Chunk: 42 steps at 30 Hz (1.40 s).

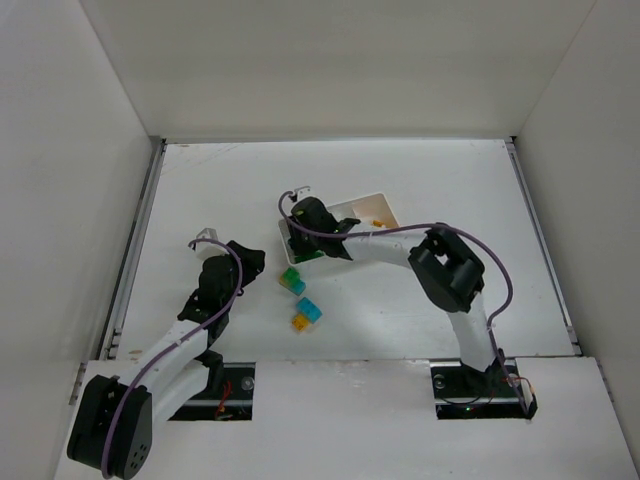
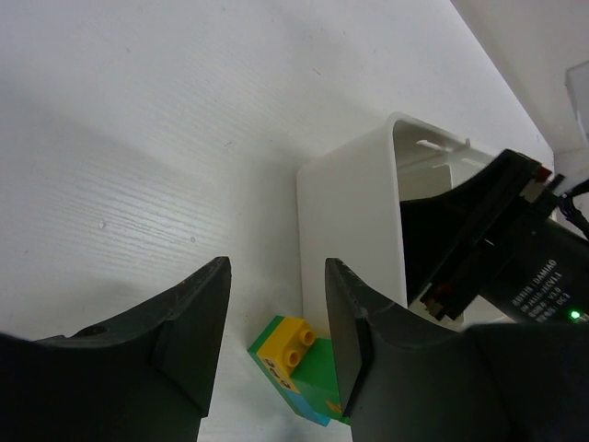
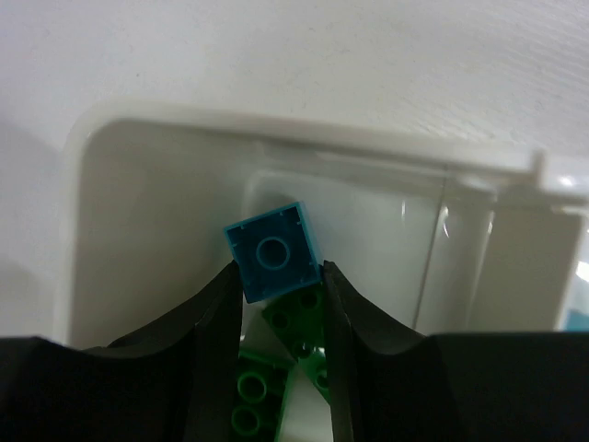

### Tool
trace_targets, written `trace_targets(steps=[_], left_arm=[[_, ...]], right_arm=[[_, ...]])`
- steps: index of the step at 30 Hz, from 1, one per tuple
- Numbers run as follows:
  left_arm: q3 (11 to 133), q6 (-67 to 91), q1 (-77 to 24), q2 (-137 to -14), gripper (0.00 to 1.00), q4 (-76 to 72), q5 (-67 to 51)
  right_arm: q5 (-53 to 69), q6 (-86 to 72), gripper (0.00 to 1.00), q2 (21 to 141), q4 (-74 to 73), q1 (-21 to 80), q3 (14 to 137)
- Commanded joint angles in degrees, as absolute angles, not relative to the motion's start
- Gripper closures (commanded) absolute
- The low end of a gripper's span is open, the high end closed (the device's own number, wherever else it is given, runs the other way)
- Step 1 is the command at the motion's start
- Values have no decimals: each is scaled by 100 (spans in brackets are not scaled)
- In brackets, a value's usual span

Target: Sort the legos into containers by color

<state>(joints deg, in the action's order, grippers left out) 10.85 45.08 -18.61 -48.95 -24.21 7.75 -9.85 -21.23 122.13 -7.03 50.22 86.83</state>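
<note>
White table [image 1: 420, 180], plain white walls [image 1: 350, 60]

Loose legos [image 1: 307, 314] before tray [image 1: 386, 204]; brick [image 3: 272, 251] in right end effector [image 3: 281, 281] above.

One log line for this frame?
right gripper shut on cyan brick over tray, green bricks below | left gripper open near yellow-green stack

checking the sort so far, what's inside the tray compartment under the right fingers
Green legos lie in that compartment of the white tray. The right fingers hold a cyan-blue lego above them and hide part of the compartment floor.
</note>
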Motion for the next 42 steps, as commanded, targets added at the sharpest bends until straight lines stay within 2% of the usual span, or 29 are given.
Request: trace_targets(steps=[1, 8, 15, 22, 29, 38, 40, 42], left_arm=[[1178, 4438, -1824, -4860, 57, -2672, 747], [1169, 4438, -1815, -4834, 57, -2672, 747], [1169, 4438, -1806, -4790, 57, -2654, 747], [1204, 4430, -1911, -4711, 58, -2611, 738], [1397, 4307, -2201, -4518, 72, -2330, 782], [1775, 4131, -2834, -4614, 72, -2013, 1335], [1915, 4035, -2966, -4693, 72, -1960, 1441], [2047, 3964, -3080, -4781, 72, -1890, 1546]], right_arm=[[-923, -2381, 78, 11383, -36, 4970, 8438], [-405, -2733, 76, 10583, 448, 4698, 7770], [-167, -2900, 76, 10292, 642, 4539, 7383], [-395, -2839, 75, 9678, 800, 4364, 6856], [-843, -2549, 74, 9132, 747, 4091, 6127], [-1528, -2127, 73, 9272, 659, 4021, 6003], [-1634, -2118, 71, 9299, 677, 4021, 5994], [-1652, -2136, 62, 9308, 694, 4021, 5994]])
